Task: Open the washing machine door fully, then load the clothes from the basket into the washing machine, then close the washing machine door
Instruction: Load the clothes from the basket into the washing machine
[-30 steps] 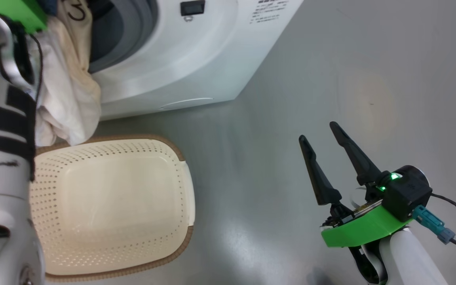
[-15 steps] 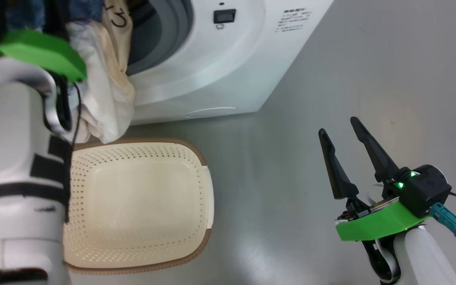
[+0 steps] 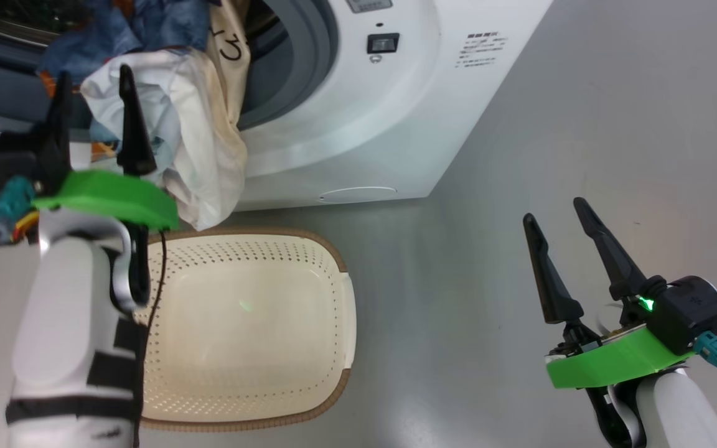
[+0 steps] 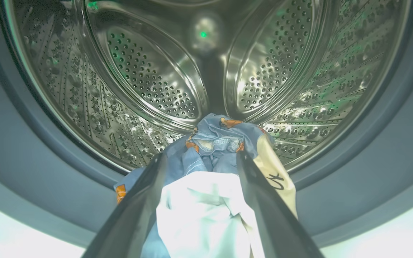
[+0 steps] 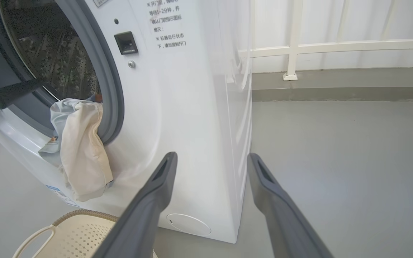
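Loading step, not finished. Basket [image 3: 253, 231] at 7 o'clock in the head view is empty. Clothes [image 3: 203, 124] at 11 o'clock are draped over the gasket [image 3: 312, 59] of the washing machine [image 3: 396, 112]. The blue piece is partly inside the drum [image 4: 149, 82]; the cream piece hangs down the front toward the basket.

Left end effector [image 3: 94, 81] is open, fingers either side of the white fabric, not pinching it as far as I can see. Right end effector [image 3: 554, 211] at 4 o'clock is open, empty, well clear over the floor [image 3: 582, 93].

Next move, my read: get the overhanging bundle past the lip and deep into the drum. Check nothing trails on the gasket before you go for the door, or it'll catch in the seal.
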{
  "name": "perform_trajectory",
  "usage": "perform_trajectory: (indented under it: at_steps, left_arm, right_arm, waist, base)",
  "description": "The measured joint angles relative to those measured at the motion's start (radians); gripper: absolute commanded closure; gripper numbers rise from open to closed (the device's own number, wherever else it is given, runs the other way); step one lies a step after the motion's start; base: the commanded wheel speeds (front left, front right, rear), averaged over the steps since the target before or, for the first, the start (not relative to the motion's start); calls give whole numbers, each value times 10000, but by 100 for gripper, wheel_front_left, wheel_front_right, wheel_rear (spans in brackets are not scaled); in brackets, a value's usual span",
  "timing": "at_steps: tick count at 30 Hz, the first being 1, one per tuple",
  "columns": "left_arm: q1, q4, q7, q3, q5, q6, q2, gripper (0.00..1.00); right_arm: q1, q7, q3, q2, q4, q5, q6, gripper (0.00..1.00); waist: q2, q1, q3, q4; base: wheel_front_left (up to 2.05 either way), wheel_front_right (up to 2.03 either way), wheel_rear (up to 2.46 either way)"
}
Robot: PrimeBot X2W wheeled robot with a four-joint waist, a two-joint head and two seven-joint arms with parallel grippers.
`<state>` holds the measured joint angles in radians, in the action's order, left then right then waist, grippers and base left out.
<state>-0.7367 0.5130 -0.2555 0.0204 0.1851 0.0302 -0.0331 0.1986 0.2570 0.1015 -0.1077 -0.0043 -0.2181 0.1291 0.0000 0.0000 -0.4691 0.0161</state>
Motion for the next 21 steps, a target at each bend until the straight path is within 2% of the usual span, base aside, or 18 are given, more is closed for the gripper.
perform_trajectory:
  at_steps: [9,21]
  left_arm:
    - [2263,-1720,0,188,63,-98,12,0]
    - [4296,-3298,0,23,190,-23,12,0]
  right_arm:
    - [-167,0,-157,-79,-40,67,0,0]
    - [-231,0,-222,-119,-123,69,0,0]
  waist:
    - [0,0,286,-193]
    - [0,0,524,-201]
  base:
    - [0,0,0]
    - [0,0,0]
